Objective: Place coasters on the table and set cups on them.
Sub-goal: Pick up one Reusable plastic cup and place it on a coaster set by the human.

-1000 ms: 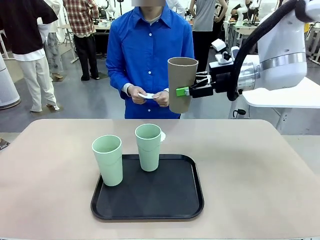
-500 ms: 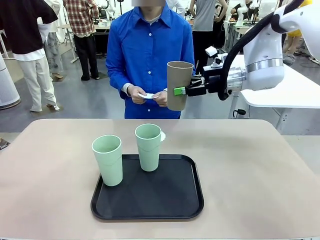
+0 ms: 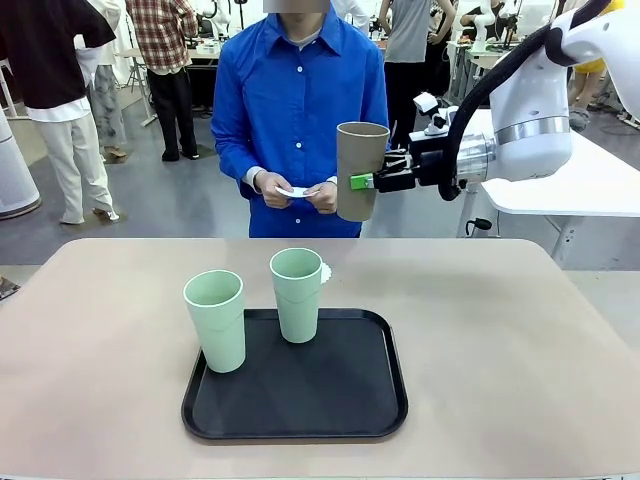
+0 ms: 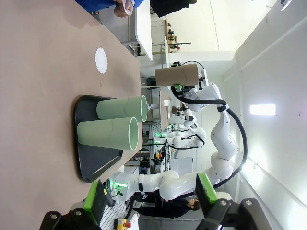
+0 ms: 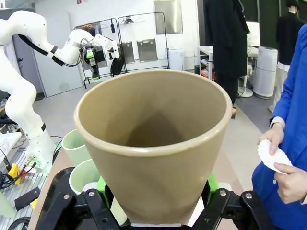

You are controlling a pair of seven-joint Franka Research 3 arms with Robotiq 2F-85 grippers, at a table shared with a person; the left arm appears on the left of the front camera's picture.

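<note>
Brown cup (image 3: pixel 360 168) is upright in the air above the far edge of the table (image 3: pixel 500 340), clear of the tabletop; the right gripper (image 3: pixel 362 183) pinches it from the side, one green pad pressed on the wall that faces the camera. In the right wrist view the open mouth of this cup is turned to the camera and the black fingers clasp it low on both sides. Two mint cups (image 3: pixel 215 325) (image 3: pixel 297 298) stand upright on the black tray (image 3: pixel 330 390), near each other but not touching; the tray lies in the middle of the table on the robot's side. One coaster (image 4: pixel 101 60) lies flat on the table just behind the tray, and from the front the rear mint cup hides most of it. A person in a blue shirt (image 3: pixel 300 100) stands at the far side, just beside the brown cup; both hands (image 3: pixel 322 198) hold one white coaster (image 3: pixel 295 191) at waist height. A white table (image 3: pixel 590 190) stands behind the right arm. The left gripper (image 4: pixel 149 191) has its jaws spread, nothing between them, and it looks along the table toward the tray.
</note>
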